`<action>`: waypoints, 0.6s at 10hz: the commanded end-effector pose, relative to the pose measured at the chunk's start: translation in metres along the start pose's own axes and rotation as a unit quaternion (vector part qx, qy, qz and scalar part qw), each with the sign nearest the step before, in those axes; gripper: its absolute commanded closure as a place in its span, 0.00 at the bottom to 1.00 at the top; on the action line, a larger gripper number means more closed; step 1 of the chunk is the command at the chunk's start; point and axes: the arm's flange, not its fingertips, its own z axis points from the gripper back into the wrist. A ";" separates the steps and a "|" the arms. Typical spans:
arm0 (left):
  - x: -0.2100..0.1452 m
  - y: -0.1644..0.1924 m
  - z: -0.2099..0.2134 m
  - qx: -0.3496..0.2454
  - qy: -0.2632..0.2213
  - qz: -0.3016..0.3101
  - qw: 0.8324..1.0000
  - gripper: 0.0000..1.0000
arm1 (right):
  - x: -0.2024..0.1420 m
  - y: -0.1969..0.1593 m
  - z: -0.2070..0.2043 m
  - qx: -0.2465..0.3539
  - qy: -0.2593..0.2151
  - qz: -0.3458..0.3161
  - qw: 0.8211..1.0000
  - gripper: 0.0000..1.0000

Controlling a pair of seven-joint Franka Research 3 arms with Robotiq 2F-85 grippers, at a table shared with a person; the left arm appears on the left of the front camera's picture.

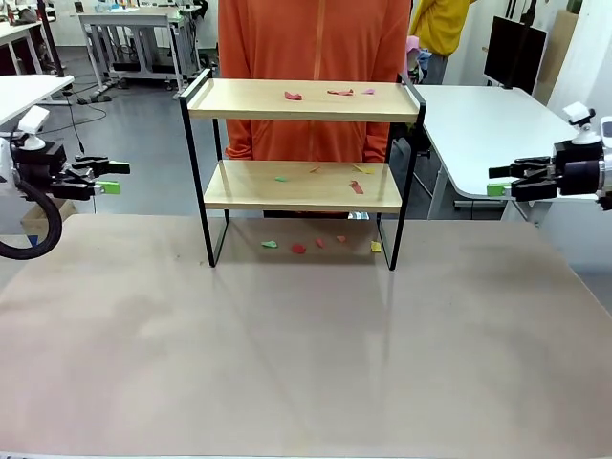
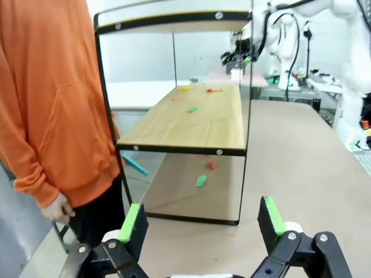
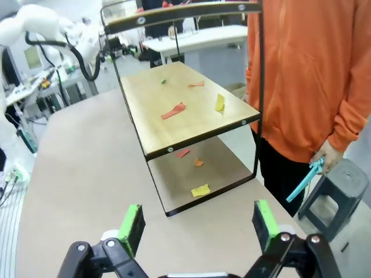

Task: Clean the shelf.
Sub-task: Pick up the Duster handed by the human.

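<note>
- The small two-tier shelf of light wooden boards in a thin black metal frame (image 1: 239,100) stands at the far middle of the wide brown bench (image 1: 287,363), directly in front of a person in an orange top (image 1: 316,48).
- Small flat scraps in red, green and yellow (image 1: 339,93) lie scattered on the top board, on the lower board and on the bench beneath the frame.
- Your left fingers (image 2: 132,223) and right fingers (image 3: 264,223) hang off opposite ends of the shelf, well apart from it, both spread wide and holding nothing.
- By the look of it, cleaning has not begun: every scrap lies untouched, and you are at the approach.
- Your next move calls for bringing one arm in over a board, clear of the raised side rails. The scraps are thin, so the pads likely need to close almost against the wood.
- Beside the frame, the person's hand (image 3: 327,159) holds a slim teal tool (image 3: 302,182); give it room.
</note>
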 end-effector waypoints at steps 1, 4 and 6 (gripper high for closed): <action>-0.007 0.012 0.010 -0.014 -0.052 -0.020 0.998 0.00 | -0.011 -0.032 -0.003 0.008 -0.051 0.004 0.999 0.00; -0.016 0.026 0.010 -0.043 -0.091 -0.030 0.994 0.00 | -0.034 -0.062 -0.006 0.013 -0.104 0.018 0.994 0.00; -0.022 0.030 0.009 -0.050 -0.093 -0.029 0.994 0.00 | -0.045 -0.076 -0.005 0.026 -0.116 0.013 0.993 0.00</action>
